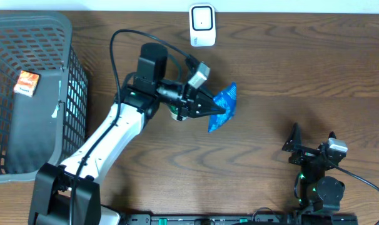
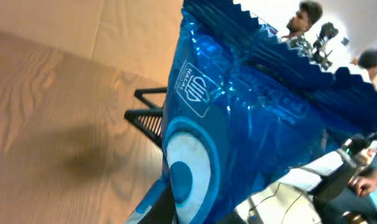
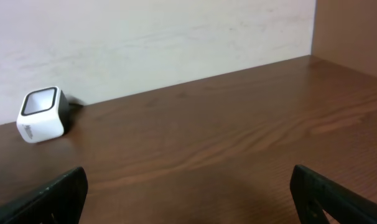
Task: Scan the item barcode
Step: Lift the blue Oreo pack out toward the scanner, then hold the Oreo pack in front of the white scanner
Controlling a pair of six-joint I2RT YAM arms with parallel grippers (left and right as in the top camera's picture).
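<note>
Near the middle of the surface, a little toward the far edge: a blue foil packet (image 1: 224, 106), pinched by the left hand (image 1: 213, 108). Fingers pressed together on the packet's left side, arm reaching in from the near left corner. The packet's lower tip hangs well clear of the wood.

In the left wrist view, the packet (image 2: 238, 124) close up and filling most of the frame. Zigzag-cut seam at the top, a white outlined emblem on the upper left of its face, a white and blue ring lower down. Foil creased and glossy.

At the far edge, about midway along: a small white scanner (image 1: 202, 25), standing well apart from the packet. Same scanner (image 3: 42, 114) in the right wrist view, against the pale wall, dark window tilted upward.

By the near edge toward the right corner: the right hand (image 1: 311, 142), spread wide, gripping nothing. Both dark fingertips low in its own camera, bare wood between them (image 3: 195, 199).

At the far left corner: a grey mesh basket (image 1: 77, 81), with a small orange box (image 1: 27, 82) inside.
</note>
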